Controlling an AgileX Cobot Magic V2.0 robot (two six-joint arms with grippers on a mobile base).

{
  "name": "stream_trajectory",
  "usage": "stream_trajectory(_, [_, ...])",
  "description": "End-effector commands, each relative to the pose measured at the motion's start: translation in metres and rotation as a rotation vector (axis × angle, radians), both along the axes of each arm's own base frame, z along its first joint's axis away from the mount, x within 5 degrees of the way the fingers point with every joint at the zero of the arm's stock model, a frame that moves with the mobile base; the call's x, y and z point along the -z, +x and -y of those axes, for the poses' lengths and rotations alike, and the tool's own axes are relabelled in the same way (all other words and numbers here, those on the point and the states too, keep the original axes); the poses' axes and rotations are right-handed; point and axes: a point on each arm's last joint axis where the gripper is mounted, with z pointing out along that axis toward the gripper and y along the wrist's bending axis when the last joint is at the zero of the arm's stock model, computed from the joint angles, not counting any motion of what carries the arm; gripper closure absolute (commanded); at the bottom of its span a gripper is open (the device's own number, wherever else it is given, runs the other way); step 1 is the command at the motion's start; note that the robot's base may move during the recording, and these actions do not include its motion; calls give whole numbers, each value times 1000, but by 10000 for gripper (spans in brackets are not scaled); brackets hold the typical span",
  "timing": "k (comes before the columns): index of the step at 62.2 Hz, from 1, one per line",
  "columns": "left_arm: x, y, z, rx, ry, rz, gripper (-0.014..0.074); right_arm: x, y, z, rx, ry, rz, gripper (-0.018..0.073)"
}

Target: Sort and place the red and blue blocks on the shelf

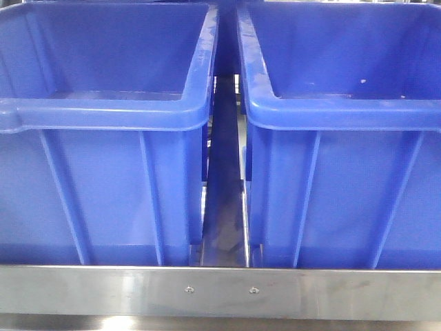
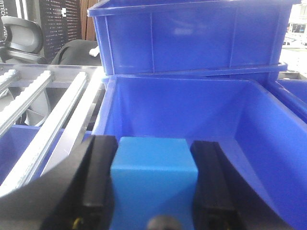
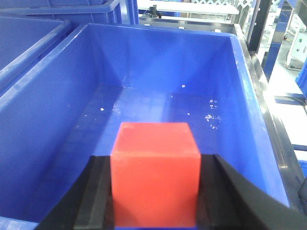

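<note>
Blocks in the grip of both arms: the blue block (image 2: 152, 177) is clamped between the black pads (image 2: 98, 182) of the left end effector (image 2: 154, 187), whose jaws are set at the cube's width and press on two opposite sides. Beyond it opens a large blue bin (image 2: 268, 139). A second bin (image 2: 192, 38) is stacked on its far rim, and bare metal rails (image 2: 48, 120) run alongside to the left. The red block (image 3: 154, 172) is pinched the same way by the right end effector (image 3: 154, 196), jaws tight on its flanks. It is held in front of another deep bin (image 3: 62, 96), whose floor carries a scatter of white specks (image 3: 210, 117). From the front, the shelf (image 1: 103, 293) shows its brushed steel rail with two small screws (image 1: 189, 290) near the centre. On it stand the left-hand tub (image 1: 103, 165) and the right-hand tub (image 1: 344, 172), side by side, close but apart, with a narrow steel channel (image 1: 224, 207) between them.
</note>
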Motion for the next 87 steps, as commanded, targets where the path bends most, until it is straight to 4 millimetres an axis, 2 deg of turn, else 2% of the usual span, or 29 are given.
stream_trajectory(1, [-18, -1, 0, 0, -25, 113, 465, -16, 0, 1, 12, 4, 107, 504])
stream_trajectory(45, [-19, -1, 0, -1, -26, 122, 465, -17, 1, 1, 14, 5, 118, 504])
stream_trajectory(56, [-19, -1, 0, 0, -40, 127, 465, -16, 10, 0, 15, 4, 90, 504])
stream_trajectory(65, [-14, 14, 1, 1, -131, 31, 465, -16, 31, -1, 21, 2, 66, 504])
stream_trajectory(72, [-23, 30, 3, 1, -131, 3, 464, -15, 49, -3, 25, -1, 38, 504])
stream_trajectory(79, [-30, 53, 8, 15, -125, -47, 464, -11, 70, -5, 24, -2, -3, 504])
stream_trajectory(87, [-26, 80, 22, 67, -111, -132, 464, -11, 90, -10, 12, 0, 15, 504])
